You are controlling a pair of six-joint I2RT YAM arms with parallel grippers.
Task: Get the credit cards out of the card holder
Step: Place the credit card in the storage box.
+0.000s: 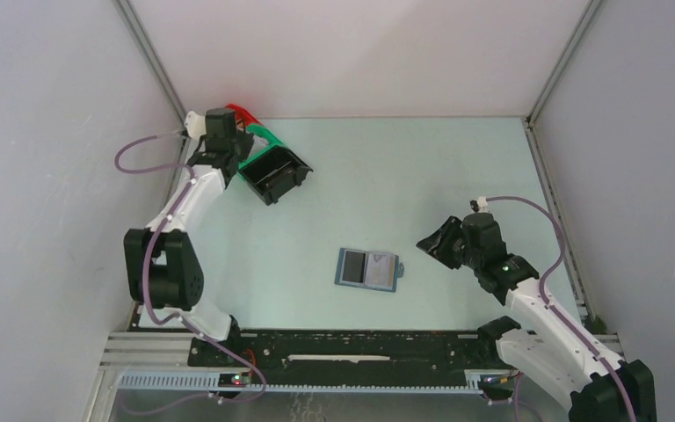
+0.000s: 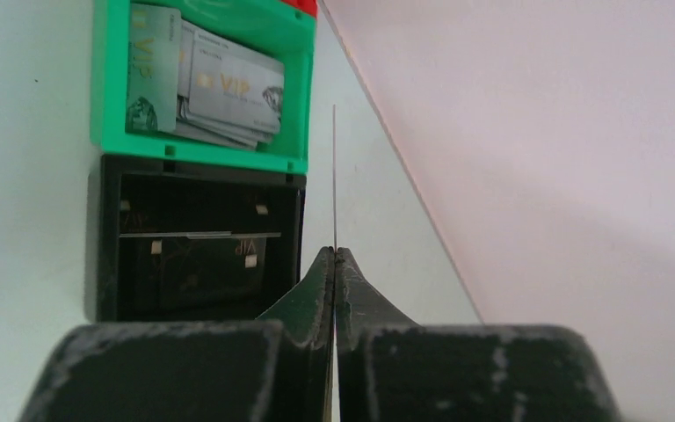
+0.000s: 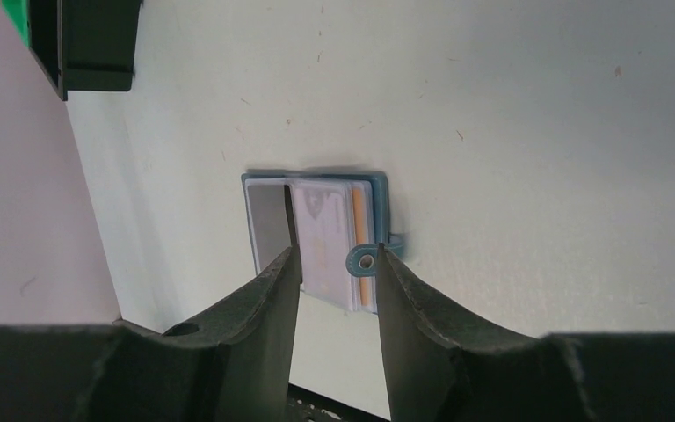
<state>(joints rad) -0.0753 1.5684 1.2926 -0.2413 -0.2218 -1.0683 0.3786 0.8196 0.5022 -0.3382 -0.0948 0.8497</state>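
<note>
Blue wallet (image 1: 367, 268) lies open mid-table; left gripper (image 2: 335, 253) pinches a card (image 2: 334, 176) edge-on by the black bin (image 2: 108, 246); right gripper (image 3: 336, 253) hangs with jaws apart near the wallet.

Soft, even light, no glare.
The pale counter (image 1: 422, 176) is bright with faint shadows; in both wrist views my own jaws loom dark and blurred up close, farther things sharper.
</note>
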